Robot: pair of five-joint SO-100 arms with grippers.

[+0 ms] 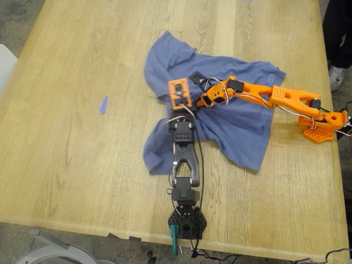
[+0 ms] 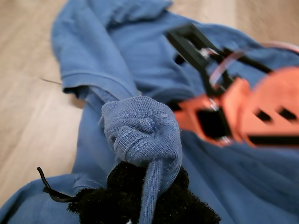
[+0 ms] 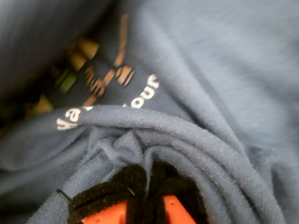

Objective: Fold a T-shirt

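T-shirt (image 2: 140, 135) bunched between both jaws

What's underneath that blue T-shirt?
The T-shirt lies crumpled on the wooden table, whose bare wood shows all around it. Anything beneath the cloth itself is covered, so I cannot tell.

One arm (image 1: 184, 165) black with an orange wrist block; other arm (image 1: 275, 99) orange, white cables; fuzzy black tool pads (image 2: 140, 200).

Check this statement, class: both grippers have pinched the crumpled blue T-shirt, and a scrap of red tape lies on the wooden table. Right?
Not quite: the tape scrap is blue, as the exterior view shows. My first gripper and my second gripper do each pinch the T-shirt on the wooden table.
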